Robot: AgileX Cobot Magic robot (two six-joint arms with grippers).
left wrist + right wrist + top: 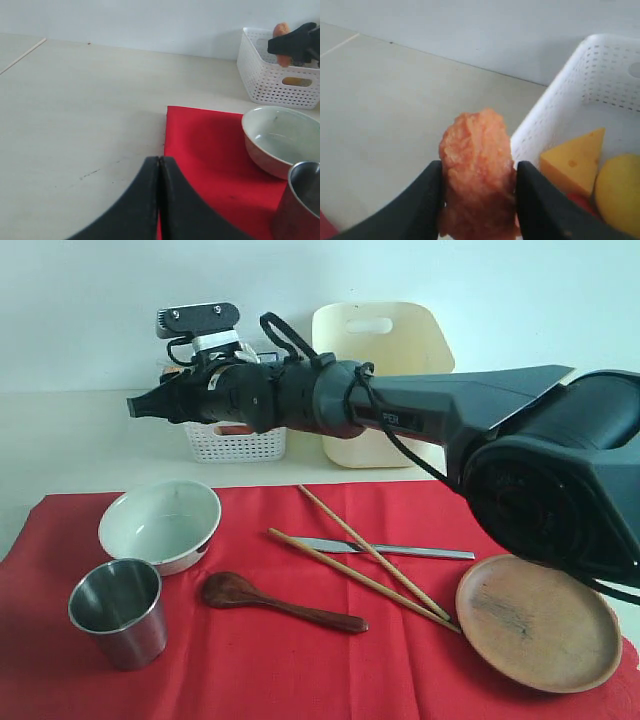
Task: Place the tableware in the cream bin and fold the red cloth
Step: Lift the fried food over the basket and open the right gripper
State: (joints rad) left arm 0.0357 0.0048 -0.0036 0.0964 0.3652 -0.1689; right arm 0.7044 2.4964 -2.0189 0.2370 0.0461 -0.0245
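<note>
Tableware sits entirely on the red cloth (300, 670): cup (118, 610), spoon (280, 605) and plate (538, 622) nearest, then bowl (160, 525), chopsticks (370, 565) and knife (400, 550). The left gripper (159, 200), fingers pressed together and empty, hovers off the cloth's corner by the bowl. Past the cloth's far edge, the right gripper (477, 190) clamps a bumpy orange piece of food (476, 165) at the white basket (235, 443). Food-clearing seems to be in hand, and next it must let go over the basket. The cream bin (385, 370) waits behind the cloth.

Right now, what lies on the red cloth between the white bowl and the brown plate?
The exterior view shows a wooden spoon, two chopsticks and a knife between bowl and plate.
</note>
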